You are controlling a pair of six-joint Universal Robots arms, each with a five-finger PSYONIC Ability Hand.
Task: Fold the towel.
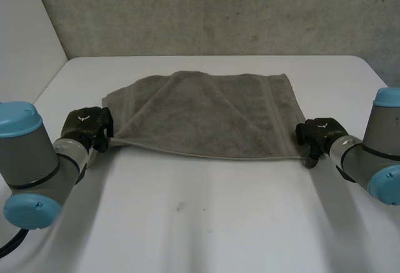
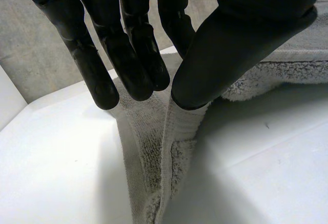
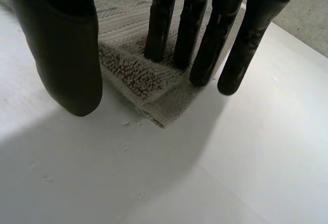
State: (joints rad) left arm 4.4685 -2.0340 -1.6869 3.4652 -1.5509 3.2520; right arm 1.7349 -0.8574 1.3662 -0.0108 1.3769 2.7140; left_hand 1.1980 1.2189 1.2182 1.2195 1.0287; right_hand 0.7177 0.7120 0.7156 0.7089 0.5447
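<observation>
Your left hand (image 1: 87, 126) pinches the 8 o'clock corner of the towel (image 1: 206, 114), your right hand (image 1: 319, 133) pins the 4 o'clock one under straight fingers (image 3: 160, 29), set, I'd say, to fold toward 12.

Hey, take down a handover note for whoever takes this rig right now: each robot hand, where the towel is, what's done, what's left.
Left robot hand: shut on the towel, near left corner pinched between thumb and fingers.
Right robot hand: open, straight fingers resting on the near right corner, thumb beside it, no grip.
Towel: spread out and creased on the white table.
Done: both hands at the near corners.
Left: probably pinch the right corner, then carry the near edge to the far edge.
</observation>
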